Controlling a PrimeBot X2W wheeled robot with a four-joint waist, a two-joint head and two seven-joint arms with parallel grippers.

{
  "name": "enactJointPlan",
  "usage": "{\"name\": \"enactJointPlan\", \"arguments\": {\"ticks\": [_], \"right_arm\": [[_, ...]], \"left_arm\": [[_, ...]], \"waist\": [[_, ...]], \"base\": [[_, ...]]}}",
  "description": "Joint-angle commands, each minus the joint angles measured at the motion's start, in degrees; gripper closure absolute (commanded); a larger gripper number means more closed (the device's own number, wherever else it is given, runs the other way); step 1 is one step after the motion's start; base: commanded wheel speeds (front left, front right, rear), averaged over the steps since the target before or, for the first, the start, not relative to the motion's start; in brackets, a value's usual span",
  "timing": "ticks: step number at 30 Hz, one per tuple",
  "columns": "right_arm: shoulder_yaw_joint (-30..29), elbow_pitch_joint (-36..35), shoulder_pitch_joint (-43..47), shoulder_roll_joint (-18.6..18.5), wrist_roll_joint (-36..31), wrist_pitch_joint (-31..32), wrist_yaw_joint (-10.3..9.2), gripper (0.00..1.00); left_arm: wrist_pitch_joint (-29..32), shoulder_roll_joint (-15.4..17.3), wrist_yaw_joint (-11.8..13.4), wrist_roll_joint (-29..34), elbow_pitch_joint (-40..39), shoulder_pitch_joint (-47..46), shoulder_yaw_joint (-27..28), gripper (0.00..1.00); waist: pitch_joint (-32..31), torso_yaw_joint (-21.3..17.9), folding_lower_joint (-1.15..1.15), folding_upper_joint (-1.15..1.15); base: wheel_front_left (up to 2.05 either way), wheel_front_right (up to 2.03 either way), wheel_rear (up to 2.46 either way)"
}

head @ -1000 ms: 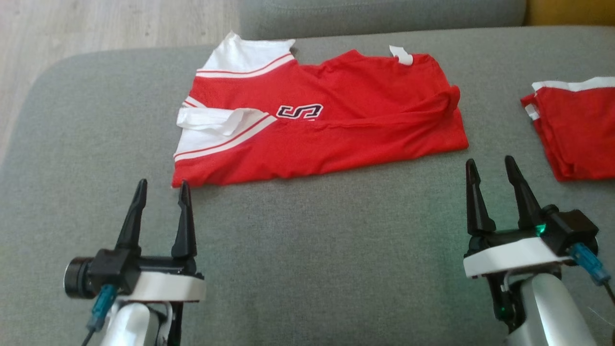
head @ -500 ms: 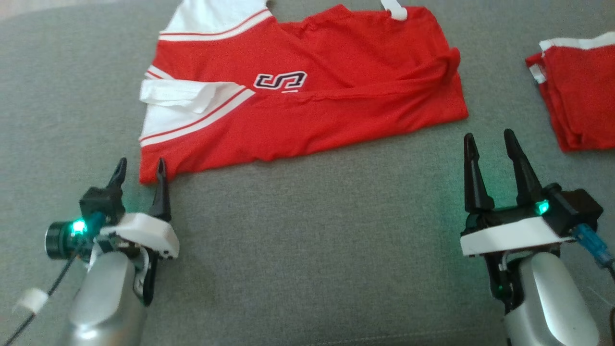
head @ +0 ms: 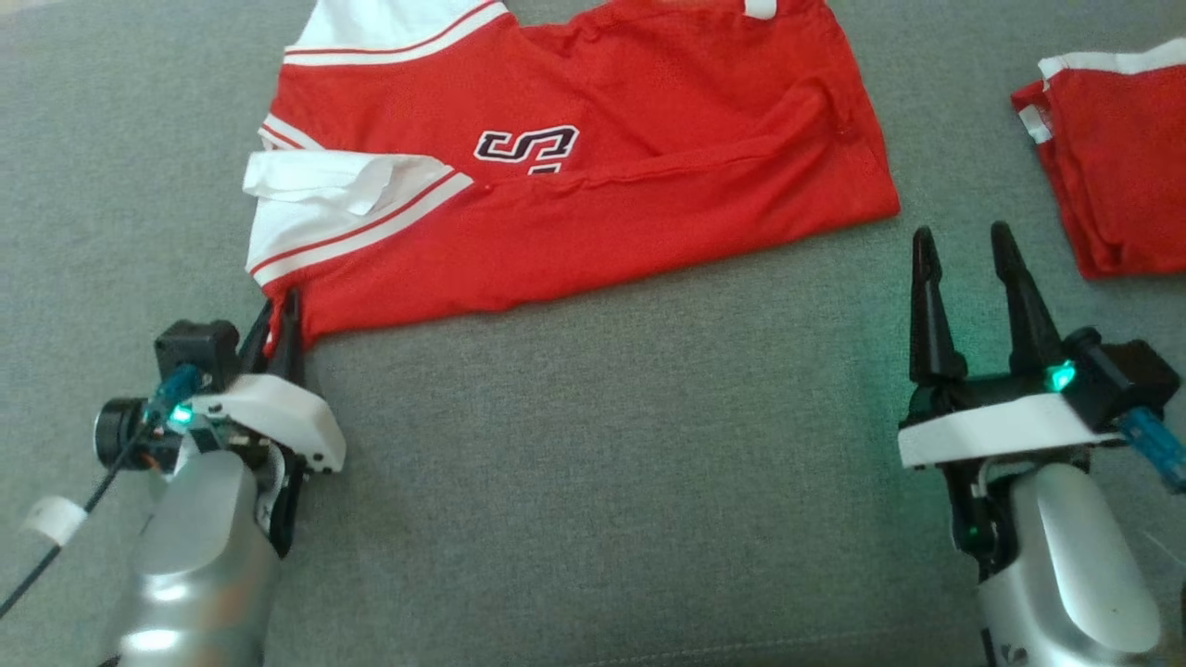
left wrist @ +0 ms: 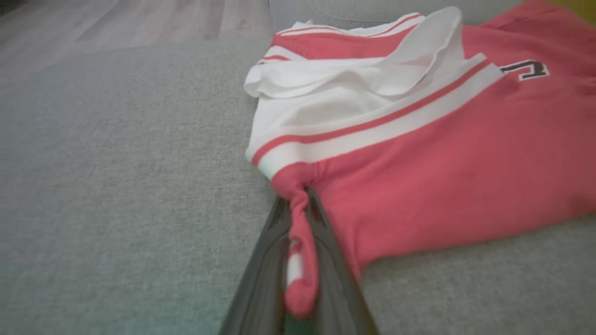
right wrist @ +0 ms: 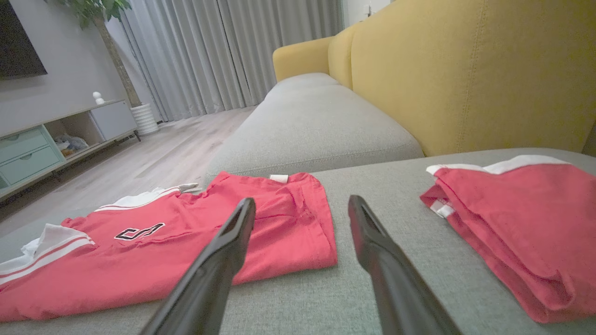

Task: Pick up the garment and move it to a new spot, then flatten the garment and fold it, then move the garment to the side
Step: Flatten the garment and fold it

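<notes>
We judge the red jersey light and limp: left gripper pinches its left hem corner, right gripper gapes empty near the jersey's right corner, our likely next hold.

In the head view the garment runs off the top edge, which cuts away its far side and most of its white tag. The folded red piece to the garment's right is cut by the right edge. At the garment's near left corner, bunched cloth buries the tips of the left gripper; in the left wrist view it hides the inner faces of the fingers, blurred low down. In the right wrist view the garment's left end is cut off, and what lies in the cabinet far beyond the garment is too small to tell.
</notes>
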Motion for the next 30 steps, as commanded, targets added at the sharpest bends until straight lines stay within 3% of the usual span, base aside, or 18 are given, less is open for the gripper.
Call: {"name": "enactJointPlan", "arguments": {"ticks": [1,7,17,23,27,29,30], "right_arm": [[1.0,-0.5,-1.4,-0.1,-0.5,-0.6,-0.05,0.00],[-2.6,7.9,-6.6,-0.1,-5.7,4.9,-0.05,0.00],[-7.0,21.7,-19.1,-0.1,-18.1,21.3,-0.05,0.00],[-12.9,27.2,-22.9,-0.1,-26.5,26.7,-0.05,0.00],[-14.2,30.8,-24.0,-0.1,-28.7,28.5,-0.05,0.00],[-14.4,32.5,-24.5,-0.1,-29.1,28.6,-0.05,1.00],[-14.6,33.2,-24.8,-0.1,-30.4,28.2,-0.05,1.00]], "left_arm": [[-0.3,1.4,0.1,-0.2,0.8,0.7,1.0,1.00],[-5.6,0.4,-0.6,0.0,-4.2,-0.1,0.3,1.00],[-6.4,-1.3,-1.8,2.8,-22.5,2.6,-1.9,1.00],[-6.4,-2.6,-2.2,3.6,-26.8,4.4,-3.6,1.00],[-6.4,-2.8,-2.4,3.8,-27.2,5.0,-4.4,1.00],[-6.4,-2.7,-2.5,3.8,-27.0,5.2,-4.6,1.00],[-6.4,-2.5,-2.4,3.9,-26.3,5.3,-4.5,1.00]], "waist": [[-0.4,0.3,0.00,0.00],[-1.9,1.9,0.00,0.00],[-1.6,5.0,0.00,0.00],[-1.1,7.1,0.00,0.00],[-1.0,8.0,0.00,0.00],[-1.0,8.2,0.00,0.00],[-1.1,8.3,0.00,0.00]], "base": [[0.00,0.00,0.00],[0.00,0.00,0.00],[0.00,0.00,0.00],[0.00,0.00,0.00],[0.00,0.00,0.00],[0.00,0.00,0.00],[0.00,0.00,0.00]]}}
